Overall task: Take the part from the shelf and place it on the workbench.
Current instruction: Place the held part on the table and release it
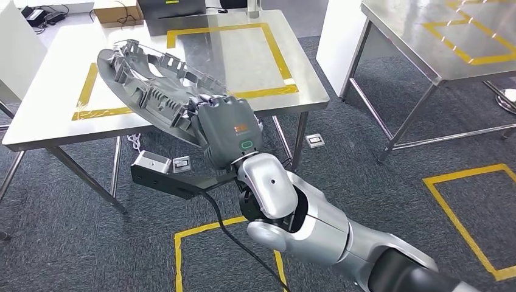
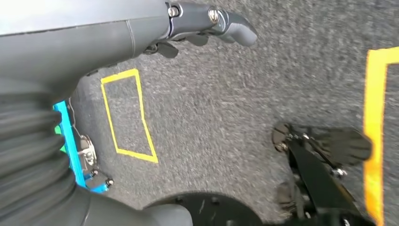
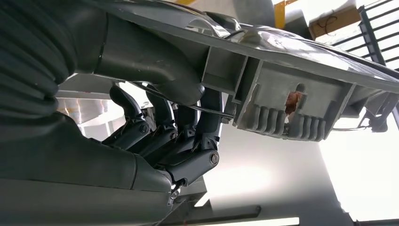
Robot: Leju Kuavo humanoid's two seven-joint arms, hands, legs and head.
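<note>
My right hand (image 1: 226, 129) grips the near end of a long grey ribbed plastic part (image 1: 149, 85). The part is held tilted over the front edge of the steel workbench (image 1: 48, 91), its far end above the yellow-taped area. In the right wrist view the thumb and fingers (image 3: 164, 136) clamp the part (image 3: 282, 101) from both sides. My left hand (image 2: 207, 23) hangs over the carpet with its fingers nearly straight and nothing in it.
A second steel table (image 1: 426, 42) stands at the right. Yellow tape squares (image 1: 474, 207) mark the grey carpet. Small boxes (image 1: 152, 163) and a white cable lie on the floor under the workbench. A cardboard box (image 1: 118, 11) sits behind the bench.
</note>
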